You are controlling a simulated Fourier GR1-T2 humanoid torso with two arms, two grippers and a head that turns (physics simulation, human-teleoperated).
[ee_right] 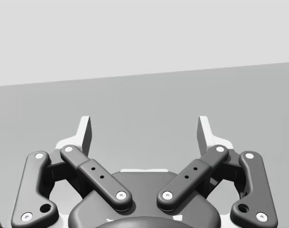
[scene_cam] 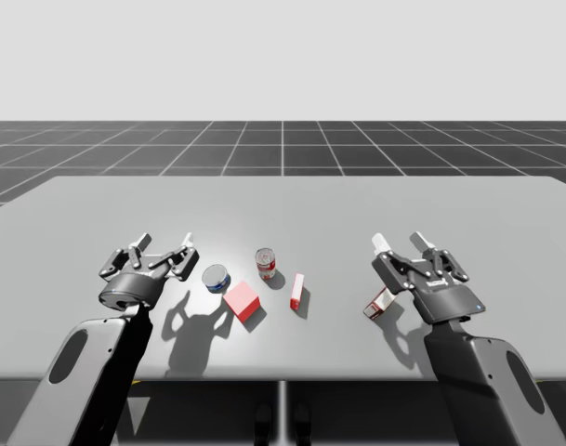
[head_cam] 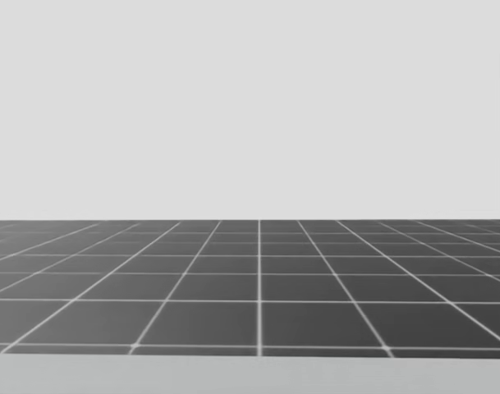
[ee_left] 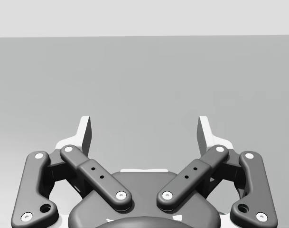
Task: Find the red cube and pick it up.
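The red cube point(scene_cam: 242, 300) lies on the grey table point(scene_cam: 283, 200) near the front, a little left of centre. My left gripper point(scene_cam: 164, 245) hovers to the cube's left, open, with nothing between its fingers point(ee_left: 84, 135). My right gripper point(scene_cam: 399, 242) hangs far to the cube's right, also open and empty, its fingers point(ee_right: 204, 134) spread over bare tabletop.
A blue can point(scene_cam: 216, 278) lies just left of the cube and a red can point(scene_cam: 266, 264) stands behind it. A slim red box point(scene_cam: 296, 291) stands to the cube's right. A red and white box point(scene_cam: 379, 304) sits under my right hand.
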